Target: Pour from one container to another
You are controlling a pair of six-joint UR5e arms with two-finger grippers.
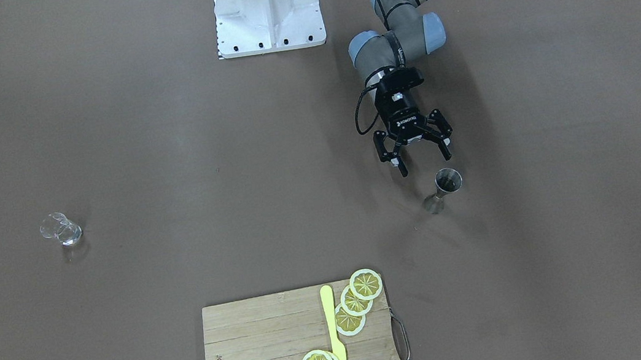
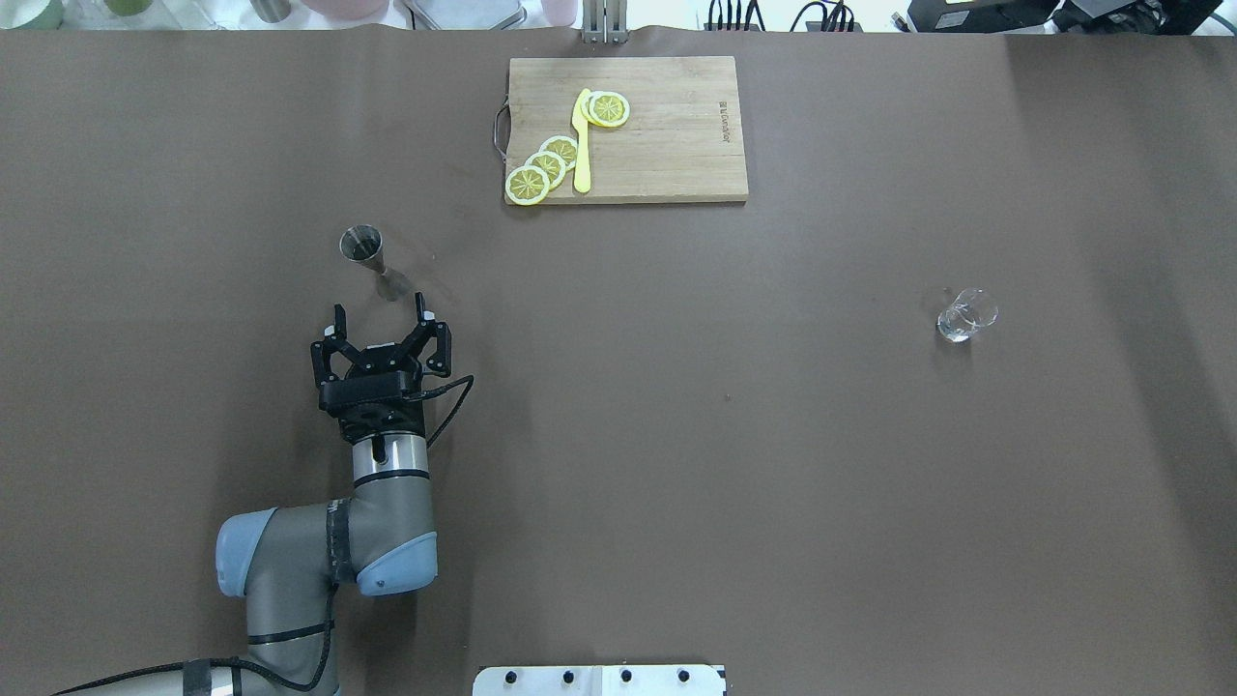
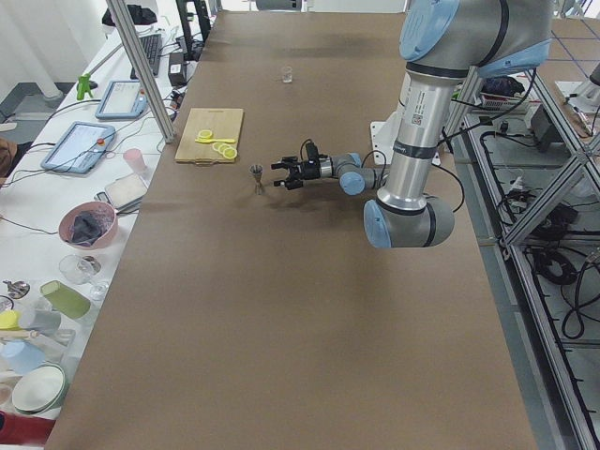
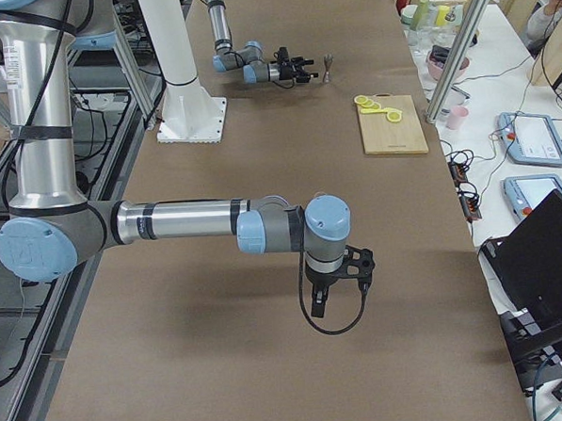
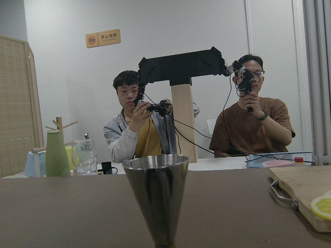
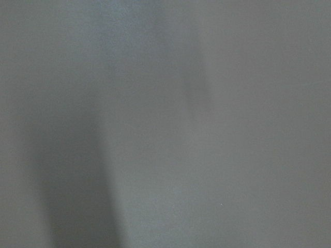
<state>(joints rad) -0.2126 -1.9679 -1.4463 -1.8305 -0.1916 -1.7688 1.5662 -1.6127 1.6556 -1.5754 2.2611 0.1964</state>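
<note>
The steel hourglass jigger (image 1: 443, 188) stands upright on the brown table, also seen from overhead (image 2: 373, 257) and at the lower middle of the left wrist view (image 5: 158, 199). My left gripper (image 1: 425, 164) is open and lies low, aimed at the jigger from the robot's side; its fingers (image 2: 421, 307) stop just short of it without touching. The clear glass tumbler (image 2: 966, 314) stands far off on the table's other side (image 1: 61, 229). My right gripper (image 4: 337, 283) shows only in the exterior right view, pointing down over bare table, and it is open.
A wooden cutting board (image 2: 667, 135) with lemon slices (image 2: 546, 166) and a yellow knife (image 2: 582, 145) lies at the far edge. The white robot base (image 1: 267, 7) is at the near edge. Operators sit beyond the table in the left wrist view.
</note>
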